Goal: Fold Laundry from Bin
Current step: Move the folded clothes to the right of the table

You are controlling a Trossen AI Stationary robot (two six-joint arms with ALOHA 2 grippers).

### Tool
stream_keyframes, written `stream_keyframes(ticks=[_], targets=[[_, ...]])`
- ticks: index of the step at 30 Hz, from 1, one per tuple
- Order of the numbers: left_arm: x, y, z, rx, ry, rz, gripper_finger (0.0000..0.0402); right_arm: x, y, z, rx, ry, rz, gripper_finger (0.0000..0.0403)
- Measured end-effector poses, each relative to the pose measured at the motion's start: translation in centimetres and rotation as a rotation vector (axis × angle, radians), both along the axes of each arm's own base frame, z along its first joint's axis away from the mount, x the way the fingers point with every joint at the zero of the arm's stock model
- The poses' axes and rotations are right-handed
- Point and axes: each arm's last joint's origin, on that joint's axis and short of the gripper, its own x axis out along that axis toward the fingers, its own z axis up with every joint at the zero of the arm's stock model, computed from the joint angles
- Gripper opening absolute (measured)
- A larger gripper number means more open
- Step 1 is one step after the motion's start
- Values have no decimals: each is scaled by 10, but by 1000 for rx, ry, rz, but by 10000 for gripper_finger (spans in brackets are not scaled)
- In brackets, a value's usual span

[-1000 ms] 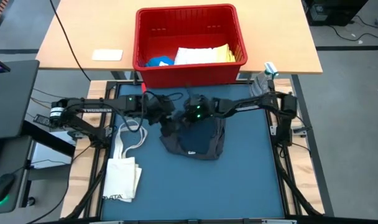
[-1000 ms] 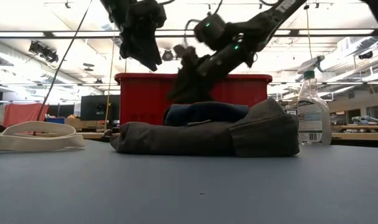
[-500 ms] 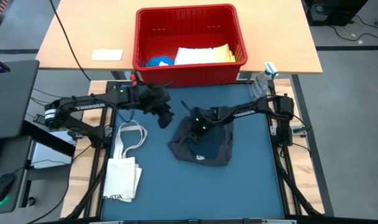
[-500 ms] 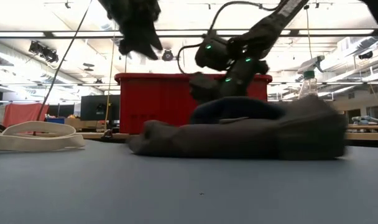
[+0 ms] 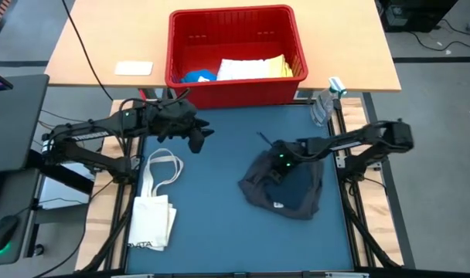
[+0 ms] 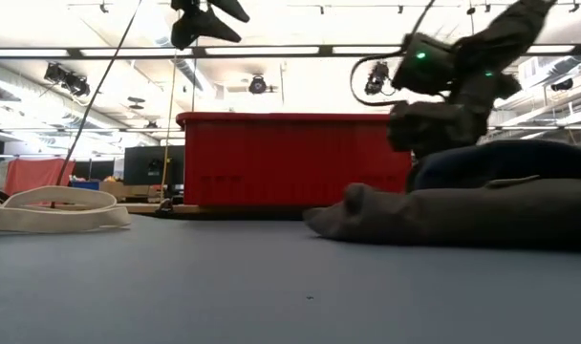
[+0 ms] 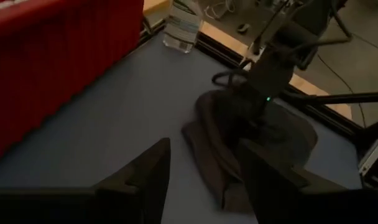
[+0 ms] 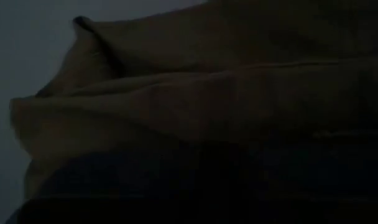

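High view: dark grey garment [image 5: 285, 185] heaped on the blue table [image 5: 212, 232] right of centre, long axis roughly crosswise, right gripper [image 5: 275, 171] directly upon it, grip undeterminable; left gripper [image 5: 196, 139] well apart, raised, fingers [image 7: 153, 174] spread, near red bin [image 5: 236, 89].

Blue table [image 5: 219, 224] — laundry [image 5: 285, 185], tote bag [image 5: 151, 216]

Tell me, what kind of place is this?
Probably a robotics lab or workshop: long ceiling strip lights and rows of work benches show behind the blue table, and cables lie on the floor.
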Motion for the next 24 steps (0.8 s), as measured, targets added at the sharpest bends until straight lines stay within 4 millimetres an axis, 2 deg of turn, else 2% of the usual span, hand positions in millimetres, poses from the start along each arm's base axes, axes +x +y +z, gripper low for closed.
stream_keyframes(ticks=[5, 10, 13, 17, 24], targets=[[1, -9, 0, 3, 1, -22, 192, -16, -4, 26, -15, -125, -29, 61], [-8, -10, 7, 47, -14, 1, 192, -18, -11, 55, -76, -300, -82, 61], [-15, -6, 9, 72, -8, 24, 192, -17, -13, 66, -75, -383, -125, 61], [-24, -1, 14, 77, -32, 56, 192, -14, -11, 71, -72, -441, -129, 61], [-24, -3, 15, 77, -36, 47, 192, 0, -12, 66, -100, -502, -136, 61]])
